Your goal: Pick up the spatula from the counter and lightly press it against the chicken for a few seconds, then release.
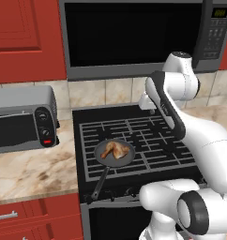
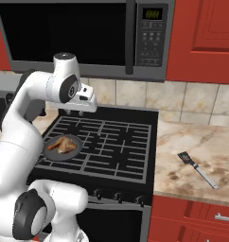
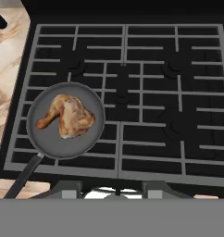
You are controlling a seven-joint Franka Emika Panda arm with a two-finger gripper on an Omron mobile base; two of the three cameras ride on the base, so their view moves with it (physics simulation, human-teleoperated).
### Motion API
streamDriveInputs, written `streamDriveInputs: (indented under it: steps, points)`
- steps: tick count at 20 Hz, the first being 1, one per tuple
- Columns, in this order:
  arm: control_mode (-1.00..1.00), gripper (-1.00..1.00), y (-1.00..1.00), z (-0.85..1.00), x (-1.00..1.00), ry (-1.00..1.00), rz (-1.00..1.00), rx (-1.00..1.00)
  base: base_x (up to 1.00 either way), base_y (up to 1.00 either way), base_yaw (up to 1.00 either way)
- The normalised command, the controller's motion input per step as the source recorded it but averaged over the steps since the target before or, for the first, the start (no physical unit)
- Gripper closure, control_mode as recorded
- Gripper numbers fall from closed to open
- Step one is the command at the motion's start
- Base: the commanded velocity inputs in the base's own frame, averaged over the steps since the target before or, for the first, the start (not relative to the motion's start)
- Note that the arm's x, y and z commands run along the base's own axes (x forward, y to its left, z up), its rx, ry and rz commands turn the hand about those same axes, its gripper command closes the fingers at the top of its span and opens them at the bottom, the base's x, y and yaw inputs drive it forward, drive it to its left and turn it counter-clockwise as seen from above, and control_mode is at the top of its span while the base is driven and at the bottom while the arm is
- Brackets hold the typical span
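- Spatula (image 2: 198,170) first: it lies flat on the stone counter (image 2: 215,142) to the right of the stove, near the front edge. Its slotted head points back toward the stove and its thin handle runs out toward the front right. Nothing touches it.
- The pan (image 3: 43,142) sits on the front-left burner with its long handle sticking out over the stove's front. The chicken (image 3: 67,115) lies in the middle of it, drumstick end toward the left in the hand view.
- My pincer (image 3: 112,188) hangs above the grate (image 3: 146,92), looking down on the stove, fingers spread wide and holding nothing. It is well apart from the spatula, which is off to my right.
- As I judge it, the step in hand is the reach. I should swing right, off the stove and over the counter, and turn the wrist so my jaws stand across the handle, not along it.
- I would come down on the middle of the handle, clear of the head, so the blade stays free for a flat, light press later. The handle is thin and lies low, so my tips must go almost to the stone before closing.
- Farthest back, the microwave (image 2: 88,33) hangs over the stove, so I should keep my elbow low.
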Motion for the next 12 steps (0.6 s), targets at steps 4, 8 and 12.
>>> streamDriveInputs:
  steps: [4,8,12]
  points:
    - [-1.0,-1.0,0.0,0.0,0.0,-0.01,0.0,0.0,0.0,0.0,0.0]
    - [-1.0,-1.0,-0.05,0.0,-0.13,-0.05,0.0,0.0,0.0,0.0,0.0]
    - [-1.0,-1.0,-0.18,-0.01,-0.13,-0.02,0.0,0.0,0.0,0.0,0.0]
